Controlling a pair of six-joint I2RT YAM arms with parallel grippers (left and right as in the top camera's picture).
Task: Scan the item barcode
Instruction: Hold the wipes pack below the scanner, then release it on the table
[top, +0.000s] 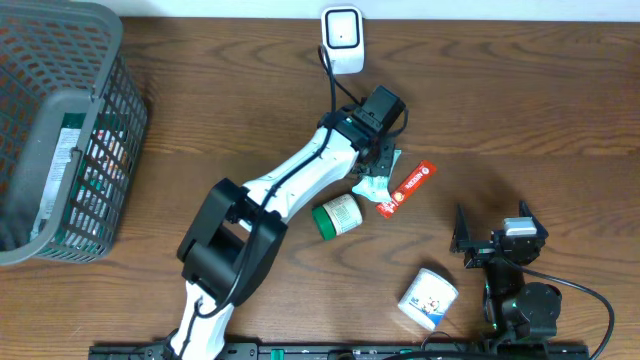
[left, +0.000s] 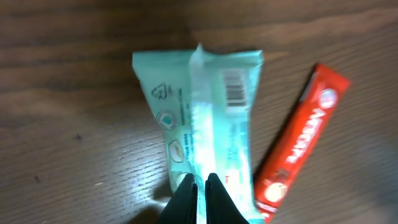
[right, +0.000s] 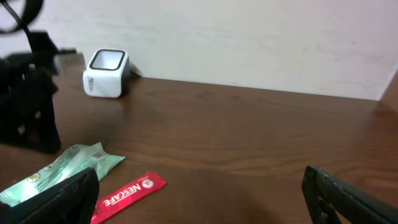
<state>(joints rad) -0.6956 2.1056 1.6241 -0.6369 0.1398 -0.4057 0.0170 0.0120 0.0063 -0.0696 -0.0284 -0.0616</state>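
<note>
A mint-green snack packet (left: 217, 118) lies on the wooden table, its barcode (left: 236, 85) facing up near the far end. My left gripper (left: 201, 183) is shut on the packet's raised centre seam at the near end. From overhead, the left gripper (top: 380, 165) sits just above the packet (top: 373, 186), below the white scanner (top: 341, 38) at the table's back edge. My right gripper (top: 492, 228) rests open at the front right, holding nothing. In the right wrist view, the right gripper (right: 199, 193) looks toward the packet (right: 68, 163) and scanner (right: 106, 73).
A red Nescafe stick (top: 407, 188) lies right beside the packet. A green-lidded jar (top: 337, 215) sits just in front of it, and a white cup (top: 428, 298) lies near the front. A grey mesh basket (top: 75, 100) with goods stands at the far left.
</note>
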